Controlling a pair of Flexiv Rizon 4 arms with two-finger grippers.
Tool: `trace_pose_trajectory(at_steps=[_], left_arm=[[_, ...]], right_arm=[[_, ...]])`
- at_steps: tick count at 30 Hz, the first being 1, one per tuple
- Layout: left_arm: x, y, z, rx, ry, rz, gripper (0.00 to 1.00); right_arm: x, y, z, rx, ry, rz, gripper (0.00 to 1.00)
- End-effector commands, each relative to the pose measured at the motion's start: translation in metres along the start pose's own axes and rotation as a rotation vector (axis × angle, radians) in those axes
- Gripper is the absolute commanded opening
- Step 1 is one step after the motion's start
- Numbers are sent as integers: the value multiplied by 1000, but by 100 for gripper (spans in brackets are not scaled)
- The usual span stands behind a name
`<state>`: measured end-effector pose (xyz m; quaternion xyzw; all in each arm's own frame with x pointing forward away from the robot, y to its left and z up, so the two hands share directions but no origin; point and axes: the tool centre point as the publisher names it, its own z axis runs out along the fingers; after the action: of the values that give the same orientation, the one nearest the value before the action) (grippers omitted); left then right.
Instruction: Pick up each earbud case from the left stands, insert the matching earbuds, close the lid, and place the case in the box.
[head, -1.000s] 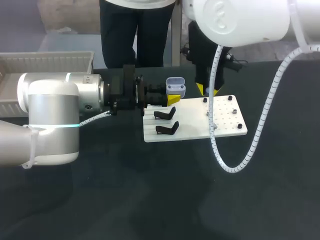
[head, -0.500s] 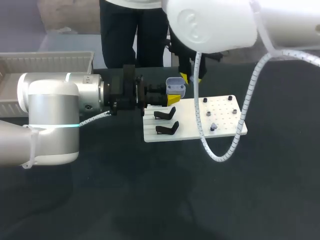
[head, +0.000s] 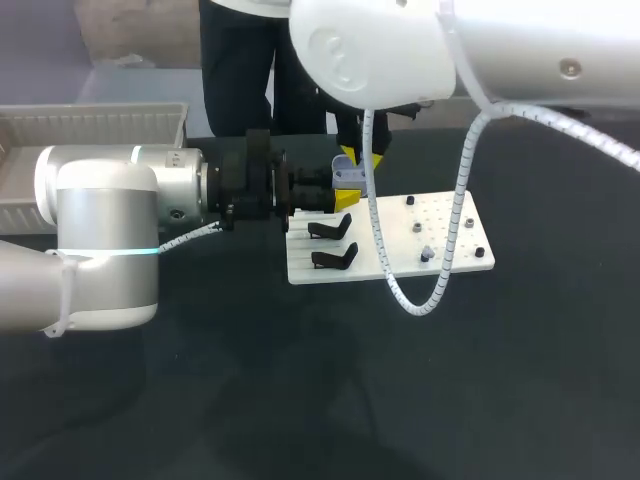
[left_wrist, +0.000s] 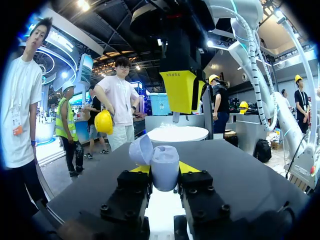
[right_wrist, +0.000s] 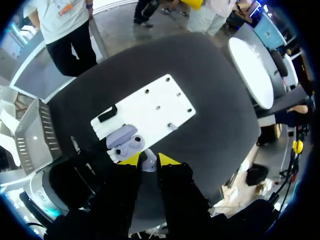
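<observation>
While the white board (head: 400, 262) lies flat on the counter (head: 300, 390), its left end carries two black stands, the near stand (head: 335, 258) and the far stand (head: 330, 228). A loose earbud (head: 425, 253) stands among the pegs toward the board's right end.

Left gripper (left_wrist: 165, 171) is level over the board's far-left corner. Its fingers are clamped on the earbud case (left_wrist: 165, 165) from both sides. The case is upright, with the lid (left_wrist: 141, 149) swung open and tilted back.

Right gripper (right_wrist: 149, 160) points down, directly above the open case and so also above the board's far-left corner. Its fingers are pinched on a small pale held earbud (right_wrist: 148, 165), which is close over the case's sockets. I can't tell whether it touches the case.

The box (head: 100, 125) is well off the board's left side, at the counter's far-left edge.
</observation>
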<state>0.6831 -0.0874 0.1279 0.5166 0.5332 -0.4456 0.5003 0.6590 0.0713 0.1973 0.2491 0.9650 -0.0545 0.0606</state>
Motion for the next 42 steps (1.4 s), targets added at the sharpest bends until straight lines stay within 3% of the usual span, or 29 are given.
trace_pose_trajectory(at_steps=[1, 42], left_arm=[[1, -2, 0, -8, -6, 5, 0], [1, -2, 0, -8, -6, 5, 0]], right_arm=[[-2, 7, 4, 15, 6, -8, 0], [-12, 15, 24, 39, 25, -26, 0]])
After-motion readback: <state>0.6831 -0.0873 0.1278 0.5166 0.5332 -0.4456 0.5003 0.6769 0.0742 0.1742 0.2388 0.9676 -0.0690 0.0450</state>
